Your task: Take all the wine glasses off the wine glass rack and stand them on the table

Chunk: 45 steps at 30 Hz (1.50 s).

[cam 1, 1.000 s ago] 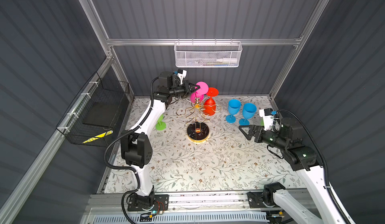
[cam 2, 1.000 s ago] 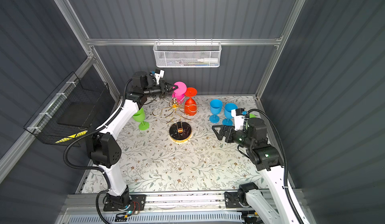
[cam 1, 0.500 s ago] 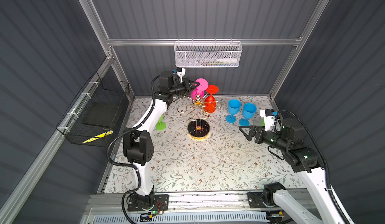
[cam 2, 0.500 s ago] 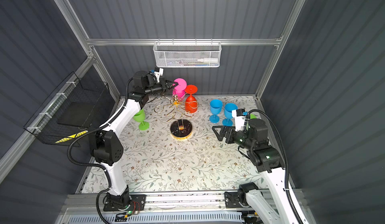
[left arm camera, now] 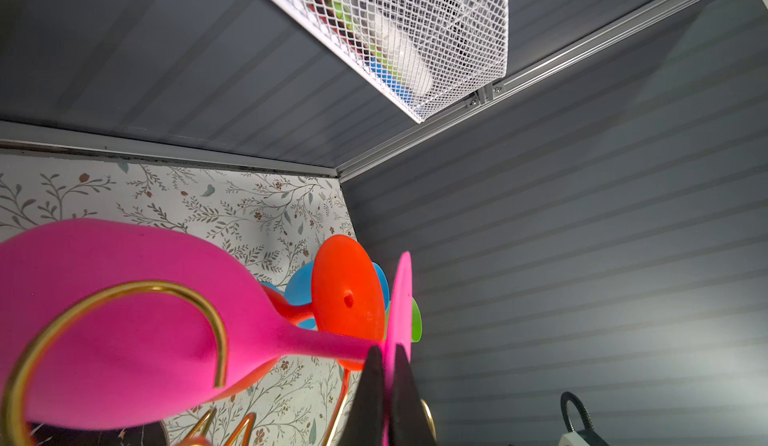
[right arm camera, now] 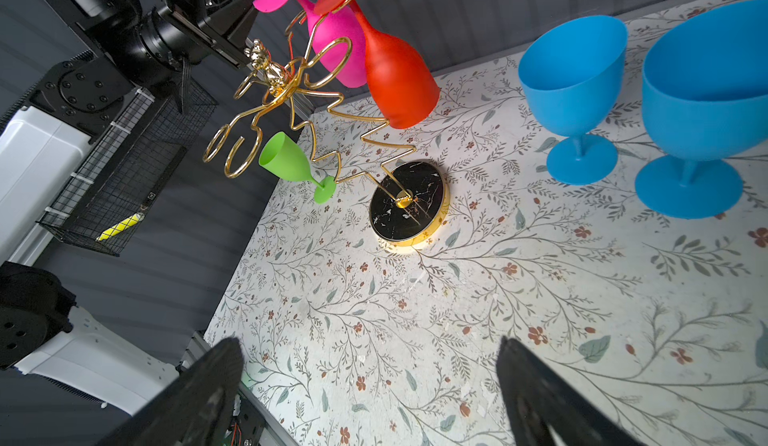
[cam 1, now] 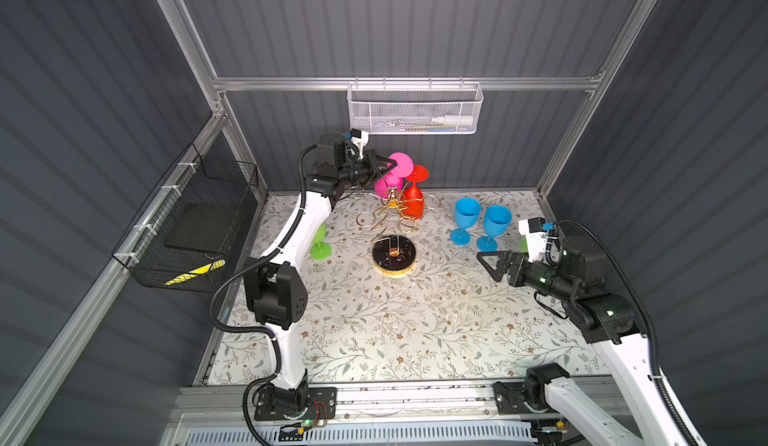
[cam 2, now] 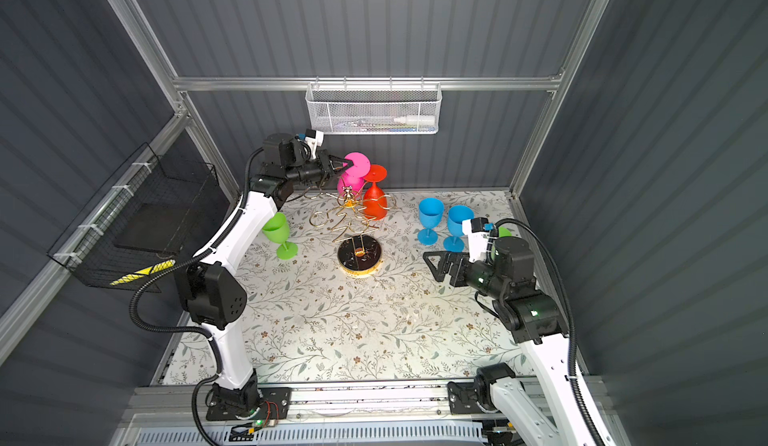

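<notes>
- Pink plastic wine glass (cam 1: pixel 388 185) hangs upside down and tilted in a ring arm of the gold wire rack (cam 1: pixel 390 215), beside a red plastic wine glass (cam 1: pixel 413 205).
- Left gripper (left arm camera: pixel 386 352) is clamped on its pink foot disc.
- Right gripper (cam 1: pixel 488 265) gapes empty, well apart.
- We judge the grasp made; sliding the glass clear of the ring and setting it down remain.

**Top views:** sharp throughout, lit evenly from overhead. Surface (cam 1: pixel 374 319) bright, walls (cam 1: pixel 83 132) dim. Shadows short and soft. Frame posts (cam 1: pixel 183 35) splay toward the edges, a wide-angle bend.

**Right wrist view:** surface crisp ahead of the right pincer (right arm camera: pixel 370 342). Its fingers (right arm camera: pixel 199 398) are dark and blurred. Yellow glare under the rack base (right arm camera: pixel 409 203), well ahead.

**Left wrist view:** left pincer (left arm camera: pixel 386 352) black, soft-edged. Pink glass (left arm camera: pixel 124 332) at its tips slightly blurred, saturated. Wall beyond banded with pale light.
</notes>
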Each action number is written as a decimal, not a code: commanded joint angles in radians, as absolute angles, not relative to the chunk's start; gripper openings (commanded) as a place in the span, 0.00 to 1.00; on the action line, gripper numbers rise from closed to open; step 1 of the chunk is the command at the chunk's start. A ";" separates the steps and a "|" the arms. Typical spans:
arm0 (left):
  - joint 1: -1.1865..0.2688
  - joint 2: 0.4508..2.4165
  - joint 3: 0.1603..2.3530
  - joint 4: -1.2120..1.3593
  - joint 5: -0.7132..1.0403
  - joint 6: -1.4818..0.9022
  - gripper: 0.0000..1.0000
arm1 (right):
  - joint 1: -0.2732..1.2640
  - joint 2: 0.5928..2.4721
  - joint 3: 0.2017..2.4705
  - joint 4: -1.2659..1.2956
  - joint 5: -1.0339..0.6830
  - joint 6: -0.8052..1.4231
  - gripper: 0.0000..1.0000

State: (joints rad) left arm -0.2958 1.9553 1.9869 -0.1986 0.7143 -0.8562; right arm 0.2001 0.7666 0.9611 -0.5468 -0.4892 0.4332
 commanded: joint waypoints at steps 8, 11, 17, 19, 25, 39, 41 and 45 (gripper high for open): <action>-0.299 1.954 2.050 -0.235 0.719 -0.844 0.00 | 0.206 0.755 0.964 -0.547 -0.488 0.422 0.98; -0.299 1.944 2.021 -0.174 0.706 -0.857 0.00 | 0.206 0.750 0.963 -0.552 -0.487 0.422 0.98; -0.307 1.934 1.990 -0.108 0.660 -0.845 0.00 | 0.206 0.744 0.968 -0.557 -0.486 0.423 0.99; -0.308 1.928 1.973 -0.085 0.636 -0.833 0.00 | 0.206 0.743 0.969 -0.557 -0.486 0.425 0.99; -0.313 1.901 1.923 -0.024 0.574 -0.796 0.00 | 0.206 0.741 0.971 -0.559 -0.489 0.426 0.99; -0.313 1.899 1.890 0.095 0.505 -0.812 0.00 | 0.206 0.740 0.977 -0.566 -0.488 0.428 0.99; -0.313 1.897 1.888 0.097 0.498 -0.807 0.00 | 0.206 0.738 0.978 -0.568 -0.488 0.426 0.99; -0.311 1.878 1.872 0.095 0.478 -0.787 0.00 | 0.206 0.734 0.976 -0.571 -0.485 0.424 0.99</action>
